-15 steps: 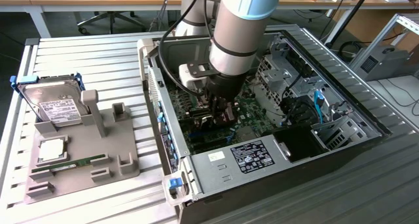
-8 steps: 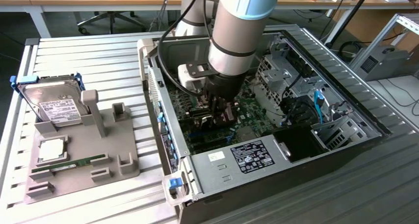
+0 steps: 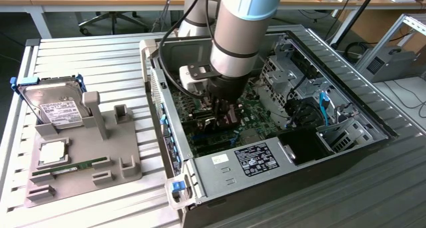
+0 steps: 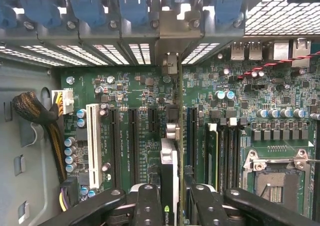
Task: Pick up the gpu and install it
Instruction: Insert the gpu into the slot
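From the exterior view, the arm reaches straight down into the open computer case (image 3: 280, 158) lying on its side on the slatted desk (image 3: 80, 53). The claw (image 3: 223, 119) is deep among the boards, just above the motherboard (image 3: 256, 113), and a dark card-shaped thing sits between its fingers; from here I can't quite make out its details. To the exterior view's left of the case stands a grey holder tray (image 3: 100, 153). On it a hard drive (image 3: 57, 108) with a white label leans upright, a processor chip (image 3: 52, 152) lies flat, and a narrow green memory stick (image 3: 70, 166) lies in a groove.

In the wrist view, the claw (image 4: 172, 201) is narrowed onto the gpu (image 4: 170, 176), one black finger (image 4: 146, 206) on each side of it. The card stands on edge, its silver bracket end pointing toward the rear slot covers with their blue clips (image 4: 130, 8). It sits over the motherboard (image 4: 225, 85) in line with the row of black expansion slots (image 4: 132, 138), beside the white slot (image 4: 93, 138). The empty processor socket (image 4: 272, 178) lies well off to one side.
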Robot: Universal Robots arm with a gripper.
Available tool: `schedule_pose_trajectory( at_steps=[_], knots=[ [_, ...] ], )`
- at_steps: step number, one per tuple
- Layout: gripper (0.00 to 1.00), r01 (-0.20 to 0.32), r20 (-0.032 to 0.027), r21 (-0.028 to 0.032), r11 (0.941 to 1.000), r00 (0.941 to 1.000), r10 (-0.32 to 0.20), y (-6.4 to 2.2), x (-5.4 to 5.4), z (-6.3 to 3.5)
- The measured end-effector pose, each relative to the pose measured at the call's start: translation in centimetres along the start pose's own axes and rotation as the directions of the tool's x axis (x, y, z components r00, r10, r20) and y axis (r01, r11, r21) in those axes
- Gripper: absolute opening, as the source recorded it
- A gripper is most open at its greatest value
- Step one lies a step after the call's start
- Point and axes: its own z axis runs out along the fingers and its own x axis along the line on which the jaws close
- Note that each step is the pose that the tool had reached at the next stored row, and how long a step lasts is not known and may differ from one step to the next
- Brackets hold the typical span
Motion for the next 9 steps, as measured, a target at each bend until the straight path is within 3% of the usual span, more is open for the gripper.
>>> schedule_pose_trajectory(
  at_steps=[9],
  knots=[
    [0.28, 0.000, 0.0000, 0.0006, 1.0000, 1.0000, 0.000, 0.11, 0.00, 0.10]
  ],
)
